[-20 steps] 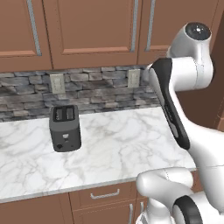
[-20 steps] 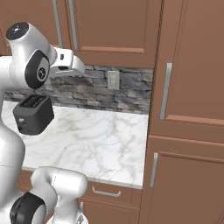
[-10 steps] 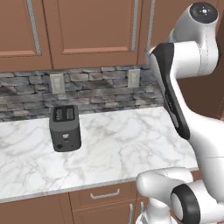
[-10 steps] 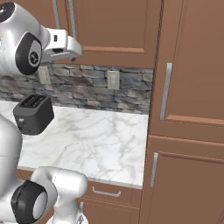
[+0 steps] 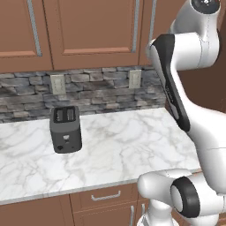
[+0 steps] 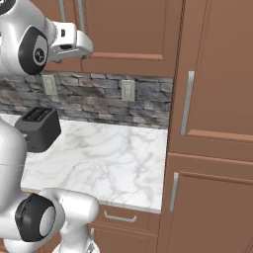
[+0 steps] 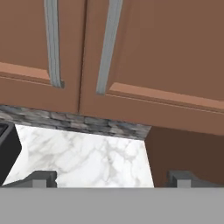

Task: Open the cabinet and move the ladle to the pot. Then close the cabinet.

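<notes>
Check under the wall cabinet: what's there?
Under the closed cabinet: stone backsplash with two outlets, marble counter, dark toaster. The doors hide whatever is inside.

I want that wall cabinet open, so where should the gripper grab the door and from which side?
Grip the long vertical silver bar handle on the wall cabinet, probably near its lower end. Come straight at the door front, with the open gripper straddling the bar's left and right sides: the bar is thin, upright and stands off the panel.
</notes>
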